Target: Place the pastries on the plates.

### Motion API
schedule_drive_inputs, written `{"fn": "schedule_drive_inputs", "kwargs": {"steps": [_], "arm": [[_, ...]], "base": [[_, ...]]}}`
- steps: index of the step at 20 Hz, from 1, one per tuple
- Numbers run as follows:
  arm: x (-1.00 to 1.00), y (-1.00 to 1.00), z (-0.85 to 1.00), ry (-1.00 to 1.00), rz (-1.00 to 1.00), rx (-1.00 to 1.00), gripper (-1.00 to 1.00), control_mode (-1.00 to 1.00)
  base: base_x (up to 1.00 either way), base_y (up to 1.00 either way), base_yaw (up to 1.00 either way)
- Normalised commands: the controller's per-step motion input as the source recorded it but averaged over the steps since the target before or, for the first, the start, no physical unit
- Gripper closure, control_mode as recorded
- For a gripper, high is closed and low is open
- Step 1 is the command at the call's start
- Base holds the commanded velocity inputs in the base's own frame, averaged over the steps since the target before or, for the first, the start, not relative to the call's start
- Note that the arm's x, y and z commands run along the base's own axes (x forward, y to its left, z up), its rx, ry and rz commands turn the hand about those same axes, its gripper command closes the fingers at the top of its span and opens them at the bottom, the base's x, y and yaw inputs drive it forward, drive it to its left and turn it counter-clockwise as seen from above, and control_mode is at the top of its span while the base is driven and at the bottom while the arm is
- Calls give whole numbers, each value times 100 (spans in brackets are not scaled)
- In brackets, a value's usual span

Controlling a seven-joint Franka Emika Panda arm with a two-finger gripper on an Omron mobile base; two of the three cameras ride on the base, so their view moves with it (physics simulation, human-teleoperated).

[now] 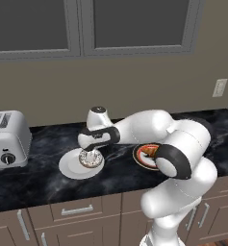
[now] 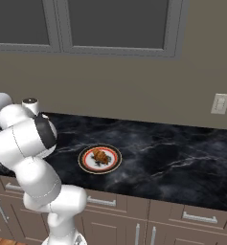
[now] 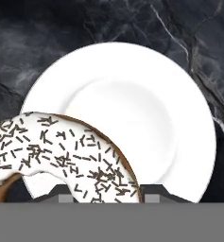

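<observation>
From left: a silver toaster (image 1: 7, 139) on the black marble counter (image 1: 43, 178). Next, the white plate (image 1: 69, 168), above which the gripper (image 1: 91, 159) is closed on the iced ring donut with dark sprinkles (image 3: 61, 151); whether the donut touches the plate cannot be told. Further right, the croissant (image 2: 102, 156) lies on the orange-ringed, black-rimmed plate (image 2: 86, 165). A wall outlet (image 2: 221, 103) sits far right.
</observation>
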Motion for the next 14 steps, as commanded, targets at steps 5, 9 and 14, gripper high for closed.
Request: {"fn": "schedule_drive_inputs", "kwargs": {"steps": [5, 9, 14], "arm": [[8, 26, -29, 0, 0, 0, 100, -100], [0, 27, -34, 0, 0, 0, -100, -100], [10, 1, -29, 0, 0, 0, -100, -100]], "base": [[0, 0, 0], [0, 0, 0], [0, 0, 0]]}}
